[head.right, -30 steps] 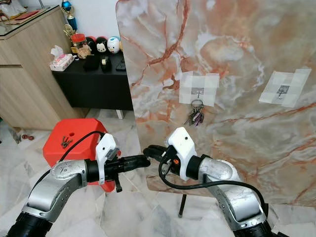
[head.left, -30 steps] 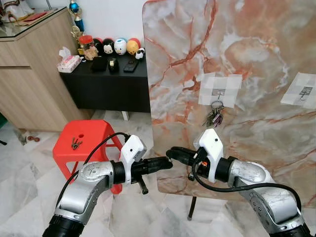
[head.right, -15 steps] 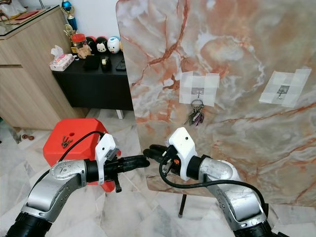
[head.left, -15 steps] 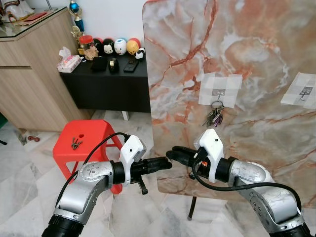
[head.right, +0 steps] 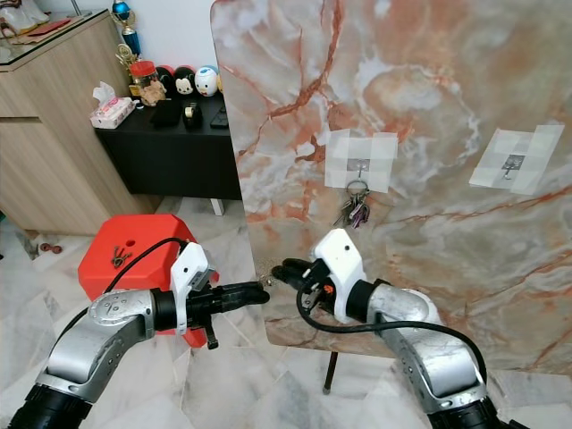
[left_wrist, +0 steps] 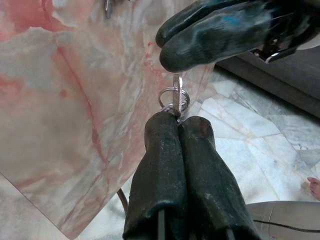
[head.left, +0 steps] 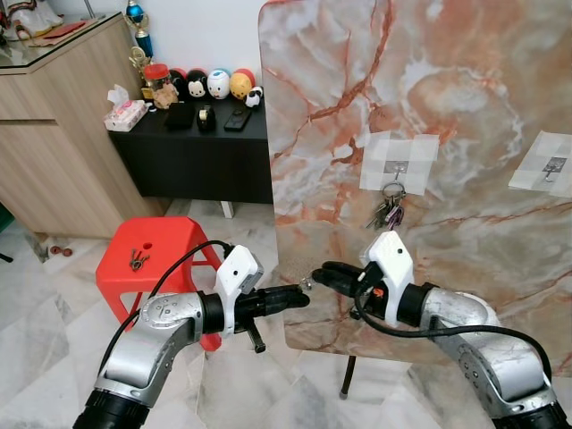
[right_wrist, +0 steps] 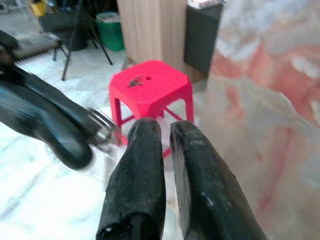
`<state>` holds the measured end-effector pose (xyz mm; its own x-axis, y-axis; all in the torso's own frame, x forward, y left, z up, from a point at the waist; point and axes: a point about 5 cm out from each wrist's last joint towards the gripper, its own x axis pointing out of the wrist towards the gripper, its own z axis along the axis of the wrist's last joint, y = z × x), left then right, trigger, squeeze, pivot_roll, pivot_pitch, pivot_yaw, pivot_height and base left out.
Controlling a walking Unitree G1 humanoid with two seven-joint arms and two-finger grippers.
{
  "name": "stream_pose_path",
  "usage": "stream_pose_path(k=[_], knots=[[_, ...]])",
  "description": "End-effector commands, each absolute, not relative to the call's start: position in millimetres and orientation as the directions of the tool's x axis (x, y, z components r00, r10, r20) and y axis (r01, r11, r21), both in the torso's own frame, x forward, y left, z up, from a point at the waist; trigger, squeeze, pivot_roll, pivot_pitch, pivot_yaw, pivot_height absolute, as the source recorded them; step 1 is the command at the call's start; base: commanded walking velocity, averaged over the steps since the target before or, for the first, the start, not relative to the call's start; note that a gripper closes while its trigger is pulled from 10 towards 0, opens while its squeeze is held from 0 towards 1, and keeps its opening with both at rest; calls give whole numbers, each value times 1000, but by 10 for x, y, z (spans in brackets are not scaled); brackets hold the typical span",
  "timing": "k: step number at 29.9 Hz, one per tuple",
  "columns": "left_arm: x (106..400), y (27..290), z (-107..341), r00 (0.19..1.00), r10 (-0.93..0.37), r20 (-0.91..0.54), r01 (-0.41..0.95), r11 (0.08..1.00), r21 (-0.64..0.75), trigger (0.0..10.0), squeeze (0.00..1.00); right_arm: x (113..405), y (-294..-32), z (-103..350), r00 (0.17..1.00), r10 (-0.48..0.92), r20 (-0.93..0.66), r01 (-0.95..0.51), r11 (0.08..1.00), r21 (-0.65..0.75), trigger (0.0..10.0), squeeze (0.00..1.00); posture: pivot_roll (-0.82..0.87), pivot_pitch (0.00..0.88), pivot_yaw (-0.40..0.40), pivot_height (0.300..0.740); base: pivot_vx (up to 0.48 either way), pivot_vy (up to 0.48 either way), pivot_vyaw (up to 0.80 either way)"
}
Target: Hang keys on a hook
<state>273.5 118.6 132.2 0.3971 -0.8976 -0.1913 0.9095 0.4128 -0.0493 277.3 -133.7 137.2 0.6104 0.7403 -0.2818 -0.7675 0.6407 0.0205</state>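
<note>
Already one dark key bunch [head.left: 386,213] hangs on a hook; left tool [head.left: 299,296], closed, pinches a silver key ring [left_wrist: 174,97]; right tool [head.left: 322,271], at three o'clock, slightly parted, holds nothing.

A large slab of marble-patterned board [head.left: 429,107], veined orange and red, fills the right and centre. 2 pale taped patches [head.left: 399,163] sit on it. At upper left stands a light wooden cabinet [head.left: 54,134] against a white wall [head.left: 206,31], with a low black sideboard [head.left: 201,161] beside it carrying small toy figures [head.left: 217,84] and a tissue pack [head.left: 123,113]. A red plastic stool [head.left: 156,255] stands on the pale marble floor [head.left: 45,331] at lower left.
</note>
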Motion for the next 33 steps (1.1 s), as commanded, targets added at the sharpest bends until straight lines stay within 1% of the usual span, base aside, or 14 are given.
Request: stream_pose_path(k=[1, 7, 11, 12, 13, 14, 15, 16, 19, 20, 22, 28, 29, 33], knots=[[2702, 1184, 1367, 379, -906, -190, 920, 391, -29, 0, 0, 2801, -1398, 1382, 634, 719, -286, -749, 663, 7, 10000, 0, -1, 58, 41, 740, 0, 0, 0], [2724, 1198, 1357, 407, -891, -199, 910, 415, 0, 0, 0, 2845, -1614, 1152, 694, 578, -430, -679, 723, -126, 10000, 0, -5, 59, 41, 740, 0, 0, 0], [2793, 1182, 1393, 471, -865, -174, 882, 469, 58, 0, 0, 2835, -1742, 836, 731, 477, -488, -580, 811, -76, 10000, 0, -4, 59, 41, 740, 0, 0, 0], [2813, 1179, 1409, 491, -856, -161, 871, 486, 70, 1647, 0, 2822, -1798, 718, 743, 428, -515, -537, 840, -77, 10000, 0, -2, 58, 41, 740, 0, 0, 0], [2824, 1178, 1419, 503, -850, -153, 864, 498, 76, 1647, 0, 2809, -1836, 641, 748, 394, -534, -510, 856, -83, 10000, 0, -2, 58, 41, 740, 0, 0, 0], [2842, 1179, 1441, 525, -840, -139, 851, 517, 89, 4627, 0, 2773, -1896, 500, 750, 342, -566, -464, 882, -81, 10000, 0, -2, 59, 41, 740, 0, 0, 0], [2842, 1179, 1441, 525, -840, -139, 851, 517, 89, 4627, 0, 2773, -1896, 500, 750, 342, -566, -464, 882, -81, 10000, 0, -2, 59, 41, 740, 0, 0, 0], [2865, 1184, 1462, 555, -823, -124, 832, 546, 99, 10000, 0, 2705, -1975, 290, 757, 276, -592, -380, 923, -57, 10000, 0, -3, 60, 41, 740, 0, 0, 0], [2889, 1177, 1498, 593, -800, -91, 804, 583, 116, 10000, 0, 2561, -2083, -18, 744, 170, -646, -251, 967, -35, 10000, 0, -4, 58, 41, 740, 0, 0, 0], [2903, 1153, 1536, 613, -788, -56, 788, 605, 111, 10000, 0, 2416, -2158, -229, 715, 81, -694, -169, 984, -60, 10000, 0, -5, 56, 41, 740, 0, 0, 0], [2914, 1125, 1568, 626, -779, -34, 777, 620, 113, 10000, 0, 2274, -2195, -383, 678, 27, -735, -117, 991, -71, 10000, 0, -5, 52, 43, 740, 0, 0, 0], [2971, 996, 1695, 680, -732, 28, 720, 675, 163, 10000, 0, 1832, -2158, -743, 562, -44, -826, -7, 998, -58, 10000, 0, -5, 38, 49, 740, 0, 0, 0], [2981, 919, 1753, 697, -714, 59, 699, 696, 163, 10000, 0, 1669, -2121, -846, 517, -64, -853, 66, 997, -34, 10000, 0, -11, 30, 52, 740, 0, 0, 0], [2925, 759, 1826, 683, -723, 104, 708, 690, 148, 10000, 0, 1456, -2057, -965, 453, -94, -887, 153, 988, -27, 10000, 0, -11, 21, 55, 740, 0, 0, 0]])
